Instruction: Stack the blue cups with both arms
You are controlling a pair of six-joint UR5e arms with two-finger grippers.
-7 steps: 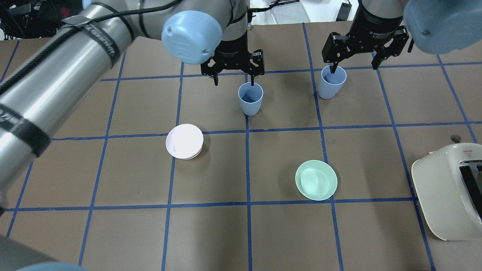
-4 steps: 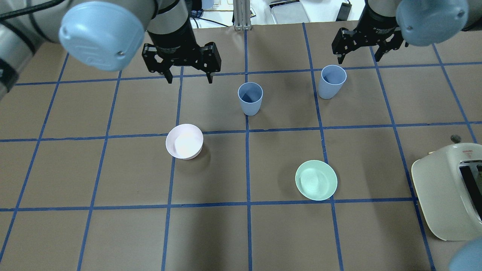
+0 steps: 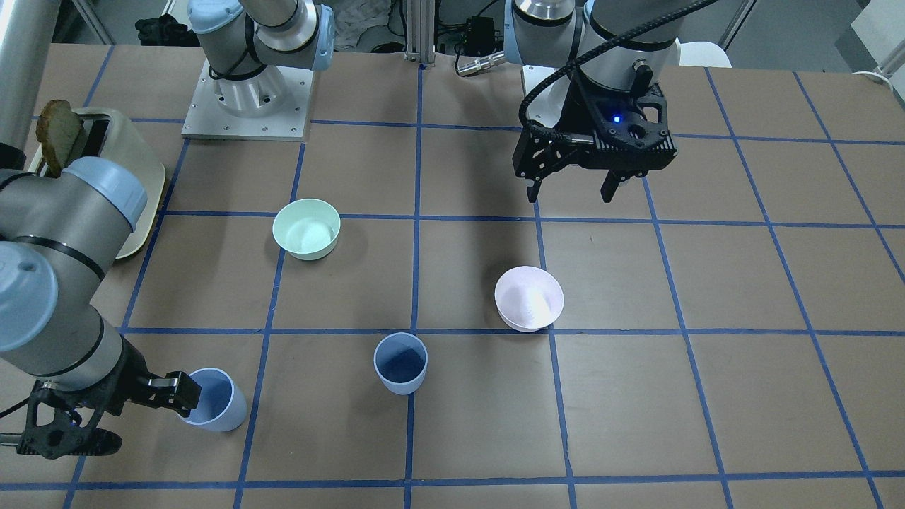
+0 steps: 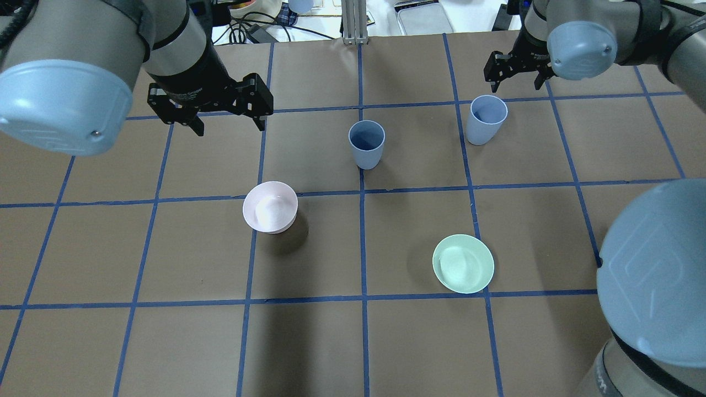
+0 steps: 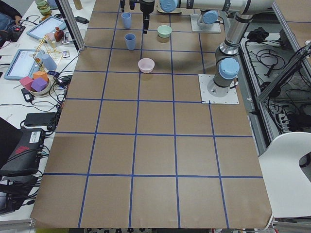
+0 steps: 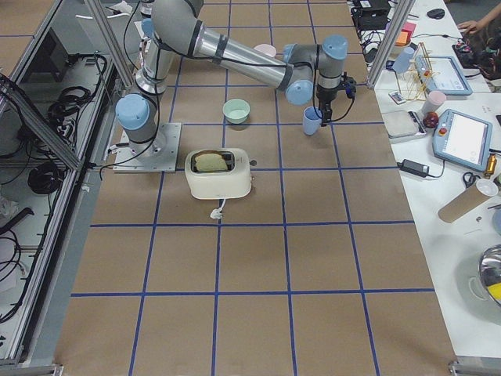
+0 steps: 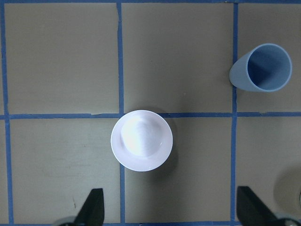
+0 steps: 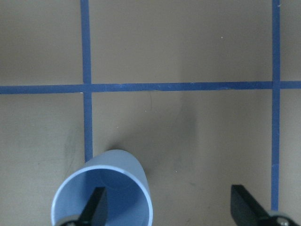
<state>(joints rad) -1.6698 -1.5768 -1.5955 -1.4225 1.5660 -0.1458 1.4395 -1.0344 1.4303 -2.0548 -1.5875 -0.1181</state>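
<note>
Overhead: L gripper [image 4: 229, 129] has jaws apart, empty, at 9 o'clock of centre blue cup [image 4: 366, 144]. R gripper [image 4: 514, 86] has jaws apart, empty, just at 1 o'clock of 2nd blue cup [image 4: 485, 119]. Cups apart, unstacked.

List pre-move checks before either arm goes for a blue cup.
1. centre cup and right cup upright, apart: ok.
2. left pincer open, empty: ok.
3. right pincer open, empty: ok.
4. left pincer over centre cup: not ok, it hangs off to the side.
5. right pincer finger inside right cup's rim or only above it: only above it.
6. pink bowl and green bowl off the line between cups: ok.
</note>
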